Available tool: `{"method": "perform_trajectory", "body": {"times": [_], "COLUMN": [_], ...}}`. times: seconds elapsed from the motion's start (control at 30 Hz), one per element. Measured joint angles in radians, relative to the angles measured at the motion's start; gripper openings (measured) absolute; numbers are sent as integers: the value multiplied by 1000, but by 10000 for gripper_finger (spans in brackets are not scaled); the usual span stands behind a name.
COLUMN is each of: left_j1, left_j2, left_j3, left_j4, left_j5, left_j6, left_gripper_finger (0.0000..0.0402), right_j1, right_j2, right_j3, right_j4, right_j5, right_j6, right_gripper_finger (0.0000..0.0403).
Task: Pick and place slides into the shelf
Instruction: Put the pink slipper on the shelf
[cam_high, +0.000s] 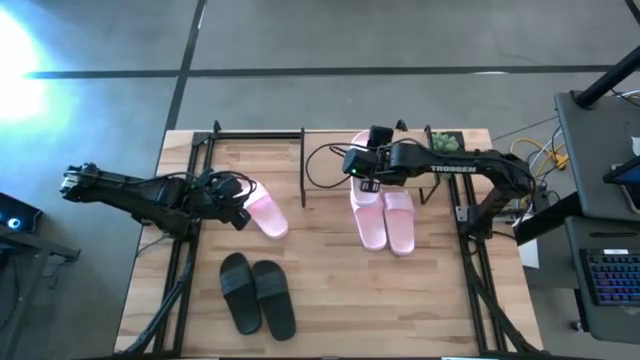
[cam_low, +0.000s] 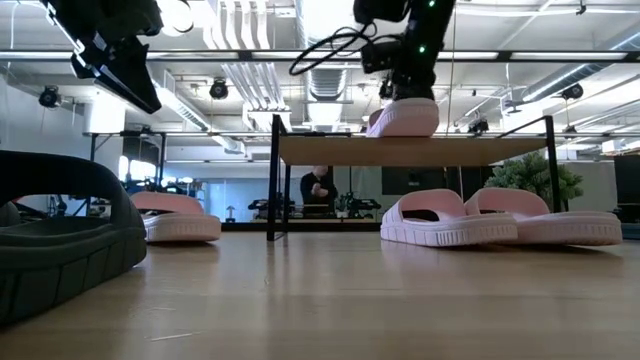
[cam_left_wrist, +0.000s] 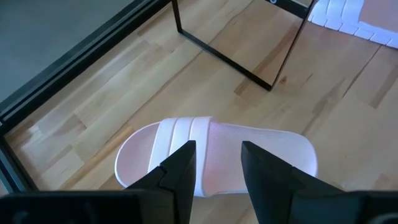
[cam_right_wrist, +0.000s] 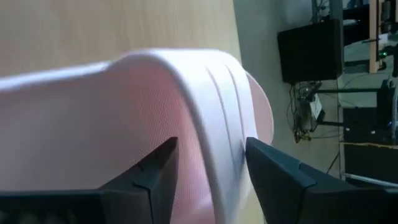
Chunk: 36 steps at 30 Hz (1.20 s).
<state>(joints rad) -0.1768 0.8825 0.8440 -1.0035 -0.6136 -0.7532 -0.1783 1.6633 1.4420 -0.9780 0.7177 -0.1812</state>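
Observation:
A pale pink slide (cam_high: 360, 143) (cam_low: 405, 118) lies sole down on the shelf (cam_low: 480, 151). My right gripper (cam_high: 366, 175) (cam_low: 405, 90) (cam_right_wrist: 211, 168) is open right above it, one finger on each side of the strap. Another pale pink slide (cam_high: 268, 215) (cam_low: 180, 222) (cam_left_wrist: 249, 155) lies flat on the table's left half. My left gripper (cam_high: 240, 214) (cam_low: 125, 80) (cam_left_wrist: 217, 165) hovers open above it, clear of the strap. A pale pink pair (cam_high: 385, 218) (cam_low: 500, 222) lies side by side on the table in front of the shelf. The black pair (cam_high: 257, 292) (cam_low: 60, 240) lies near the table's near edge. My right gripper draws away from the strap (cam_right_wrist: 217, 106) of the slide on the shelf, one finger (cam_right_wrist: 149, 174) on the footbed side and one (cam_right_wrist: 273, 174) on the strap's outer side. Whether either finger touches the strap, I cannot tell. The slide rests flat on the shelf's top board.
Black rails (cam_high: 190, 170) run along the table's left and right sides. The shelf's thin black legs (cam_low: 272, 180) stand at the table's far part. A small plant (cam_high: 447, 142) sits at the far right corner. A person (cam_low: 318, 185) sits far behind. Bare wood lies between the slides.

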Motion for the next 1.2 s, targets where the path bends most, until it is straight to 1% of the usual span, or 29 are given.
{"method": "perform_trajectory", "body": {"times": [0.17,0.33,0.5,0.6,0.67,0.77,0.83,1.0,1.1,1.2], "left_j1": [0,0,0,-1,2,17,29,60,76,100], "left_j2": [0,-1,4,39,83,184,265,461,546,605], "left_j3": [0,0,0,1,-2,-2,10,91,136,152], "left_j4": [1,16,64,54,44,18,-34,-201,-250,-239], "left_j5": [0,2,74,83,80,81,87,83,50,63], "left_j6": [0,0,1,7,35,60,57,54,61,65], "left_gripper_finger": [114,114,114,114,114,114,114,114,114,114], "right_j1": [10,17,61,97,119,147,165,202,223,234], "right_j2": [-35,-63,-115,-152,-178,-212,-230,-275,-294,-304], "right_j3": [0,0,23,29,29,29,29,29,29,30], "right_j4": [-107,-130,-175,-200,-220,-285,-344,-477,-488,-488], "right_j5": [-11,-22,-24,-23,-21,-15,-14,-14,-14,-14], "right_j6": [113,186,281,358,409,505,588,790,862,897], "right_gripper_finger": [176,178,180,180,180,180,180,180,180,180]}}
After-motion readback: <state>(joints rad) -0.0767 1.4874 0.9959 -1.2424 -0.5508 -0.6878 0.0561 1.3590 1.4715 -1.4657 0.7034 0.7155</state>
